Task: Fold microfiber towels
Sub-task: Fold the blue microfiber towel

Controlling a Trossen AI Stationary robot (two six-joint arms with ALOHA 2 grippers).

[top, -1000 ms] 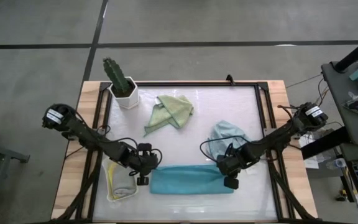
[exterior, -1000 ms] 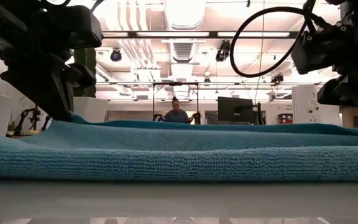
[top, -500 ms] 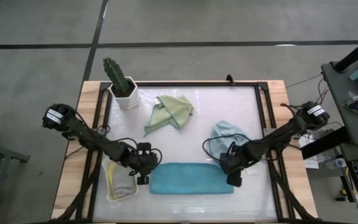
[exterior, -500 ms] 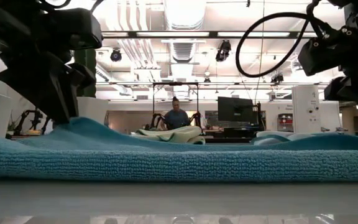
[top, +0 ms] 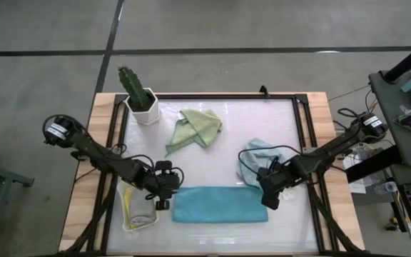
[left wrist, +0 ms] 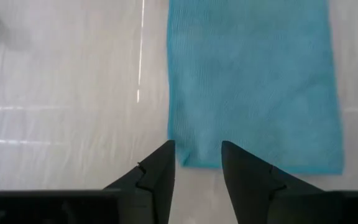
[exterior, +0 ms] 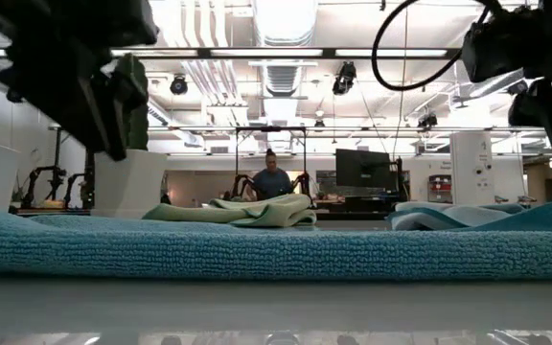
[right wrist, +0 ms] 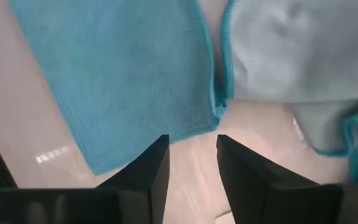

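Note:
A teal towel (top: 220, 205) lies folded into a long flat strip near the table's near edge; it is also visible in the low view (exterior: 276, 251). My left gripper (top: 164, 203) hovers open just off its left end (left wrist: 185, 152), and its fingers (left wrist: 197, 158) touch nothing. My right gripper (top: 270, 200) hovers open over the strip's right end (right wrist: 194, 124), with a clear gap between its fingers (right wrist: 192, 149). A pale blue towel (top: 257, 154) lies crumpled behind the right gripper. A sage green towel (top: 198, 127) lies bunched farther back.
A white tray (top: 125, 214) at the near left, beside my left gripper, holds a grey cloth and a yellow one. A cactus in a white pot (top: 140, 98) stands at the far left corner. A dark frame (top: 302, 135) borders the table. In the room beyond, a person (exterior: 274, 178) sits.
Both grippers have risen clear of the teal towel's ends; the right one has also drawn back toward the table's right edge. The towel's upper layer, which stood raised up to the grippers, has dropped and now lies flat along the strip.

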